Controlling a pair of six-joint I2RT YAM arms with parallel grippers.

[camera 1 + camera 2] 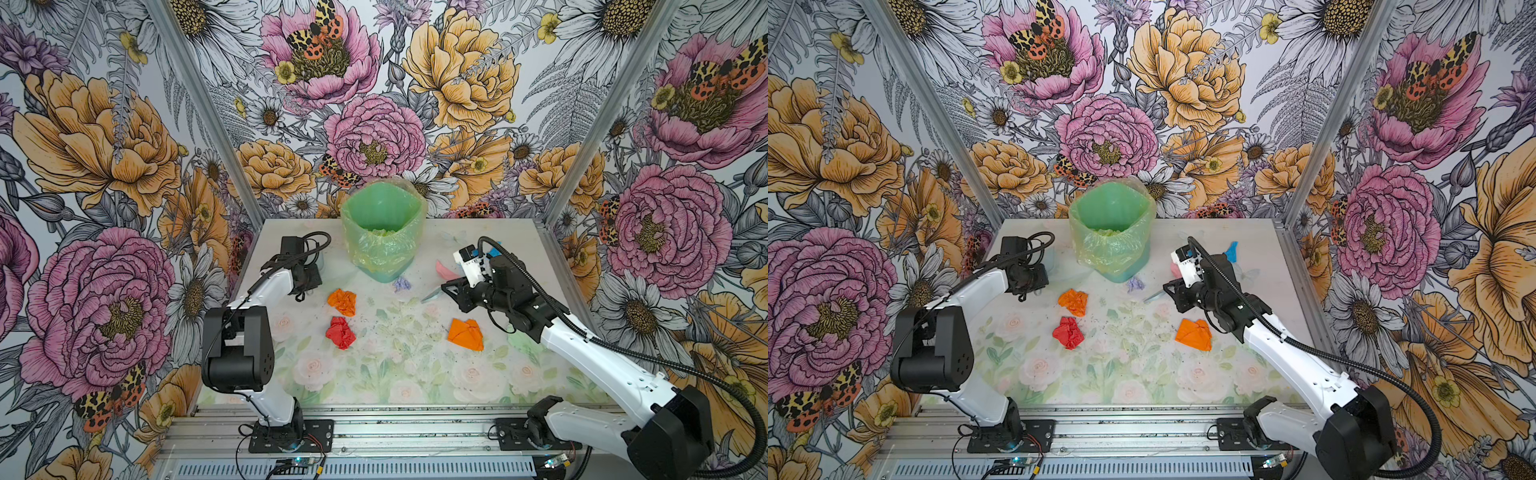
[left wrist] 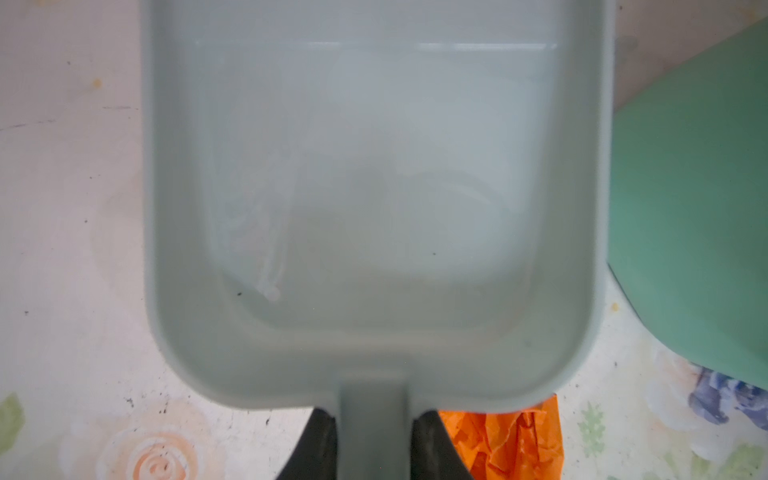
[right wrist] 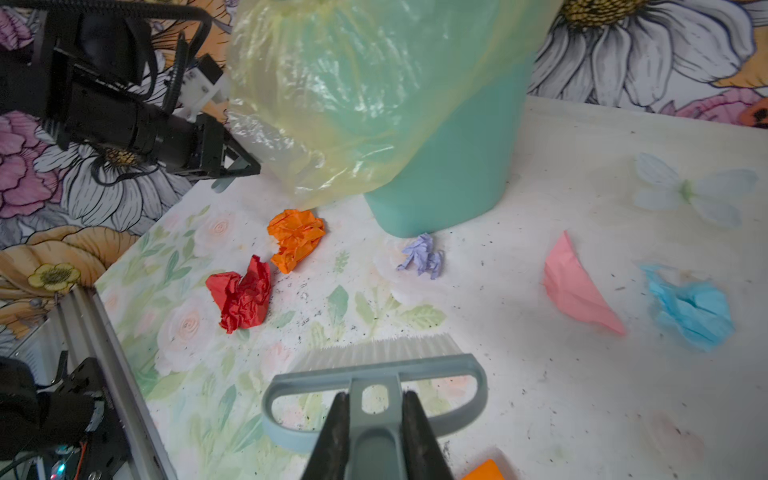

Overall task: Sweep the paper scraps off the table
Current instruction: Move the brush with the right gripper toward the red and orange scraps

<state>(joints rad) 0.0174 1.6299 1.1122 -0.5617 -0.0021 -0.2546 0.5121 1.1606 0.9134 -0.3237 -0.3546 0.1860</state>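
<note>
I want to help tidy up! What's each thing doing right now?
Dustpan, empty, held by its handle.
Brush, held by its handle.
Left gripper, jaws shut on dustpan.
Right gripper, jaws shut on brush.
Bin, upright, open, bag-lined.
Paper scraps, loose on the table, unswept.

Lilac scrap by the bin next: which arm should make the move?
Right. The right gripper holds the brush, bristles facing the lilac scrap; the left gripper holds only the dustpan.
</note>
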